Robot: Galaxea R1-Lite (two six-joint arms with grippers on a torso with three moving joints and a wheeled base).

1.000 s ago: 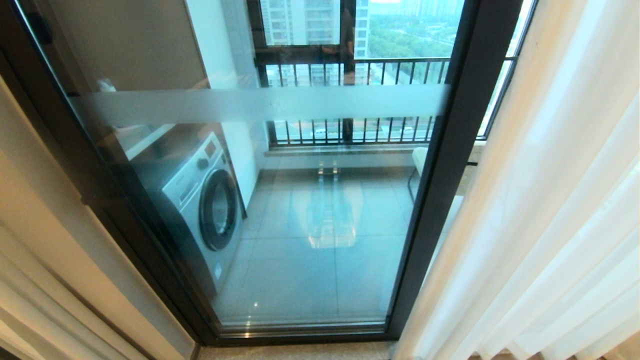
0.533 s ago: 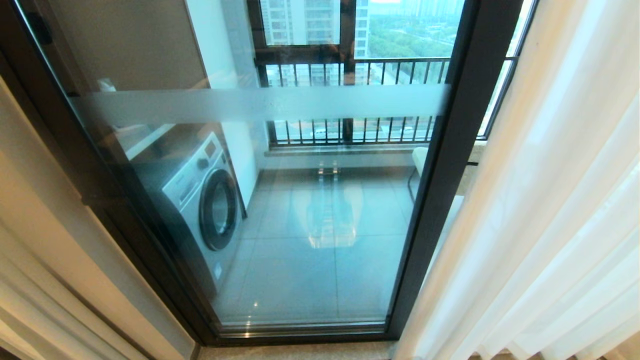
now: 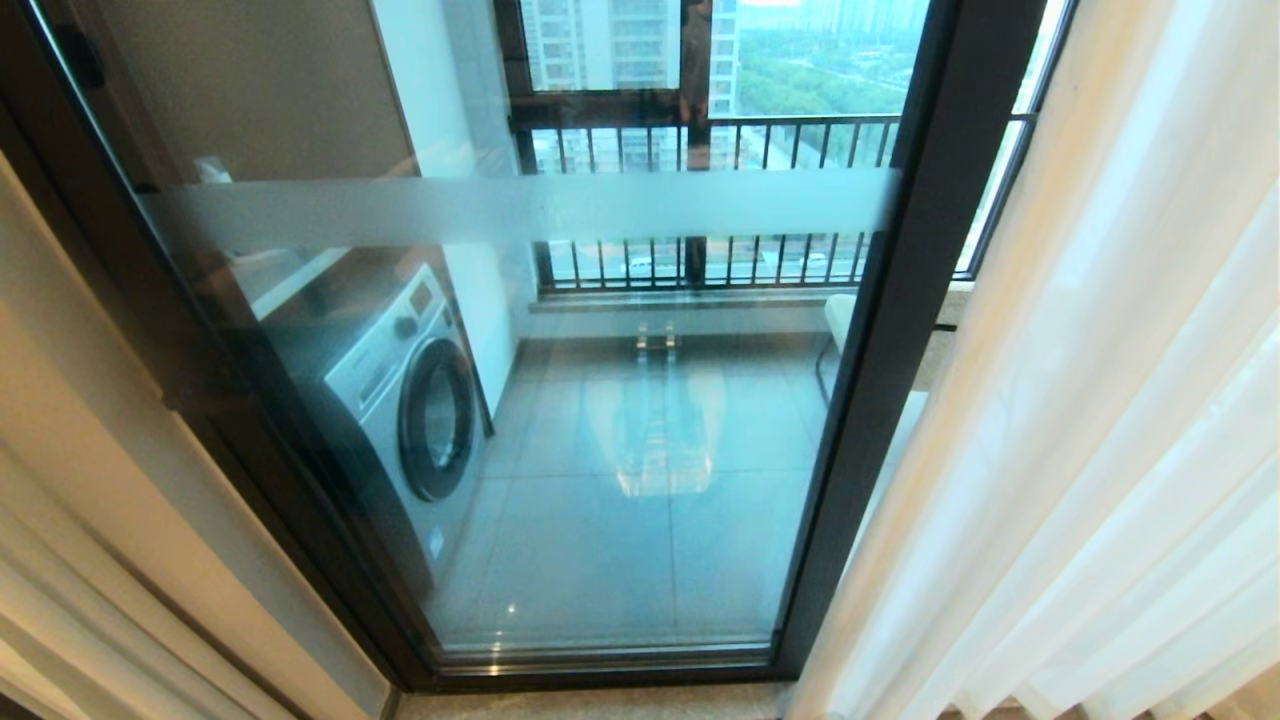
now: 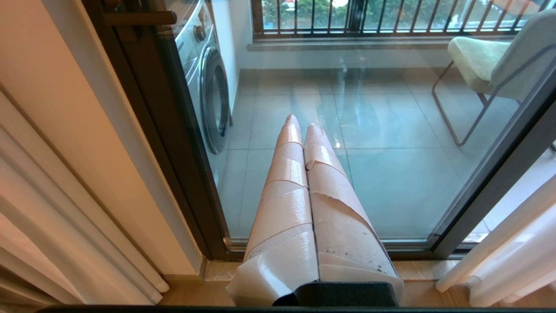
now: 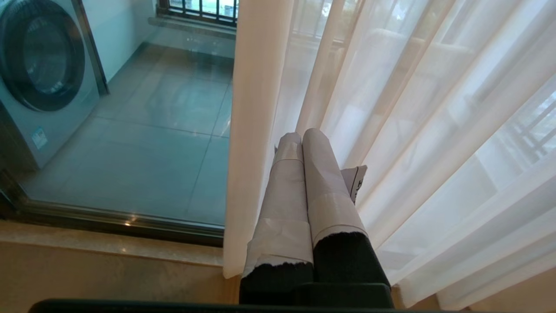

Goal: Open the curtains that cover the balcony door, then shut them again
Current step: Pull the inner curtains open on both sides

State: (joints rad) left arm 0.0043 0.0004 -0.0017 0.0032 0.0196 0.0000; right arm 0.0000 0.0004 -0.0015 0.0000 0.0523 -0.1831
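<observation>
A sheer white curtain (image 3: pixel 1100 400) hangs in pleats on the right and covers the right part of the balcony door (image 3: pixel 880 330). The door's dark-framed glass panel with a frosted band (image 3: pixel 520 205) stands uncovered in the middle. Neither gripper shows in the head view. My left gripper (image 4: pixel 304 124), its fingers wrapped in pale tape, is shut and empty, pointing at the bare glass (image 4: pixel 391 143). My right gripper (image 5: pixel 302 134) is shut on nothing, just in front of the curtain (image 5: pixel 412 108) near its inner edge. Whether it touches the fabric I cannot tell.
Beige pleated drapes (image 3: pixel 60 560) and a wall strip stand at the left. Behind the glass are a washing machine (image 3: pixel 420 400), a chair (image 4: pixel 486 56) and a black railing (image 3: pixel 720 130). A stone sill (image 3: pixel 600 703) runs along the door's foot.
</observation>
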